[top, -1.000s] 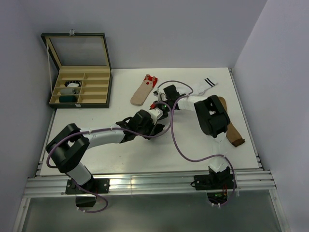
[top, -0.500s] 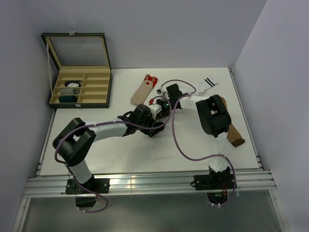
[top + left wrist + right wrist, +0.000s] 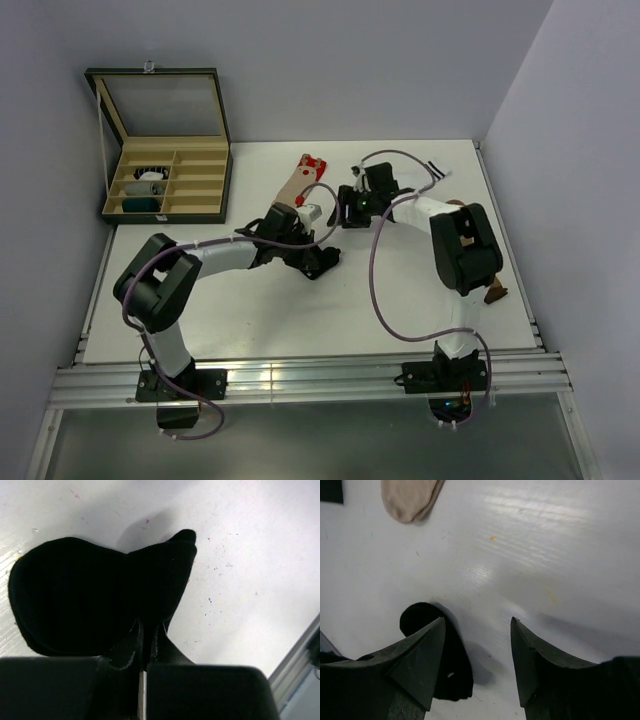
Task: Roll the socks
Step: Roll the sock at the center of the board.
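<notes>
- The left gripper [image 3: 146,630] is pressed together on the black sock [image 3: 85,600], pinching a fold of it right at the fingertips.
- In the left wrist view, the black sock spreads out from the pinch as a broad dark lobe, with a narrower point sticking up at its far side. It lies against the white surface [image 3: 250,320].
- From above, the left gripper [image 3: 318,264] sits near the middle of the surface. Its arm reaches in from the near left corner.
- The right gripper [image 3: 477,622] is spread, with mostly bare surface between its fingers.
- From above, the right gripper [image 3: 347,208] sits just beyond the left one and a little to its right, close to it.
- In the right wrist view, a dark shape [image 3: 447,665] lies beside one finger. I cannot tell whether it is sock or part of the other arm.
- The beige sock [image 3: 296,188] lies flat on the far middle of the surface, red cuff pointing away, just left of the right gripper. Its toe end also shows at the top of the right wrist view [image 3: 410,500].
- The white sock [image 3: 432,172], with black stripes, lies at the far right, partly hidden behind the right arm and its cable.
- The brown sock [image 3: 493,293] peeks out from under the right arm at the right edge.
- An open box [image 3: 165,212] stands at the far left with its lid up and a few small items in its left compartments.
</notes>
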Tool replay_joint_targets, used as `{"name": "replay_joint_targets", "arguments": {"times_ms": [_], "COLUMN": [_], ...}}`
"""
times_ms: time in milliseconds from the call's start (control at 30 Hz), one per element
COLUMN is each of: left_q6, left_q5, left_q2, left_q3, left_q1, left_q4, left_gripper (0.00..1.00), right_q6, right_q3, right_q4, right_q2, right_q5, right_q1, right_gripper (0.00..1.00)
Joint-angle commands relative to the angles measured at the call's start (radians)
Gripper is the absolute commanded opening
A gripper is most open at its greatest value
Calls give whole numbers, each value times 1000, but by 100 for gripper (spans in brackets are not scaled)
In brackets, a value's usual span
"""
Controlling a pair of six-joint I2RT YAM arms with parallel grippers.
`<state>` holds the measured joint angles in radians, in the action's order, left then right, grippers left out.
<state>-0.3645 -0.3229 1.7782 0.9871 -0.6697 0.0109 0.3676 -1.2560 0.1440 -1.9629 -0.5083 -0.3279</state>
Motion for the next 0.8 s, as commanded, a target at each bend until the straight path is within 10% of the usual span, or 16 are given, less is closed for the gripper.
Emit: {"name": "replay_joint_targets", "arguments": {"times_ms": [0,767], "left_q6": [-16,137], "left_q5": [-18,82], "left_q2": [78,35], "left_q3": [-24,18], "left_q1": [38,-17], "left_q4": [112,190], "left_gripper": [1,1], "right_q6": [66,-291], "right_q3": [27,-95], "right_q4": [-63,97], "right_q2": [142,-60], "right_q5": [141,-159], "right_q1": [26,-43], "right_gripper": [62,62]}}
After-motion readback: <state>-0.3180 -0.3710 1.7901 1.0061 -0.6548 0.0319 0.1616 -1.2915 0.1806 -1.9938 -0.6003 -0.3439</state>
